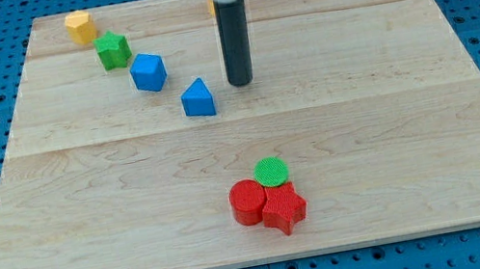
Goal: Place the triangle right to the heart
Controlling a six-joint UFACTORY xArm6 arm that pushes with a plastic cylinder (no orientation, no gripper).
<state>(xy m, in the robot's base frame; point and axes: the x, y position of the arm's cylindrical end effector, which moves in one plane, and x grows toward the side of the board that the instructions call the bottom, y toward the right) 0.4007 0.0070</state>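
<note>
A blue triangle (pixel 198 98) lies on the wooden board (pixel 392 109), a little left of the middle. My tip (pixel 240 83) stands just to the triangle's right, a small gap apart. A yellow block (pixel 79 26) that looks like a hexagon sits near the board's top left corner, far up and left of the triangle. Between them, a green star (pixel 113 50) and a blue block (pixel 149 72) form a slanted row running down to the triangle.
A green round block (pixel 271 170), a red cylinder (pixel 247 202) and a red star-like block (pixel 284 211) cluster, touching, near the board's bottom middle. A sliver of another yellow block (pixel 211 6) peeks from behind the rod at the top.
</note>
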